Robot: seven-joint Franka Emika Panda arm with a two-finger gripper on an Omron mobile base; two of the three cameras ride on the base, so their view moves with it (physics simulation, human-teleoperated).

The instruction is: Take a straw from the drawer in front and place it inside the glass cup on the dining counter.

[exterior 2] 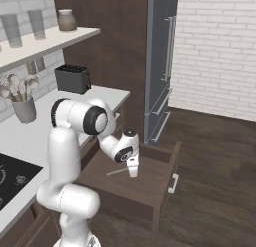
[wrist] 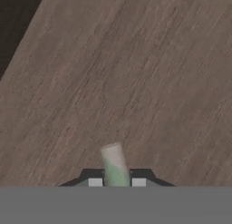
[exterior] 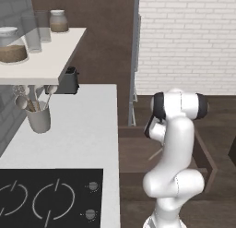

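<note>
Lining the drawer [wrist: 136,73], brown wood grain beneath the straw [wrist: 114,166].

Brightness: even, soft daylight-like render, nothing dim.
Shadows: faint under the white wall shelf [exterior: 44,61]; darker inside the wide dark brown wooden drawer [exterior 2: 150,191].
Glare: none on the smooth white worktop [exterior: 78,130].
Sharpness: hand view coarse; thin pale straw [wrist: 115,166] blurred.

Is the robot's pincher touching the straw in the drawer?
Touching. In the hand view the straw sits squeezed between the gripper fingertips, with no gap on either side. The right base view shows the gripper down in the drawer.
</note>
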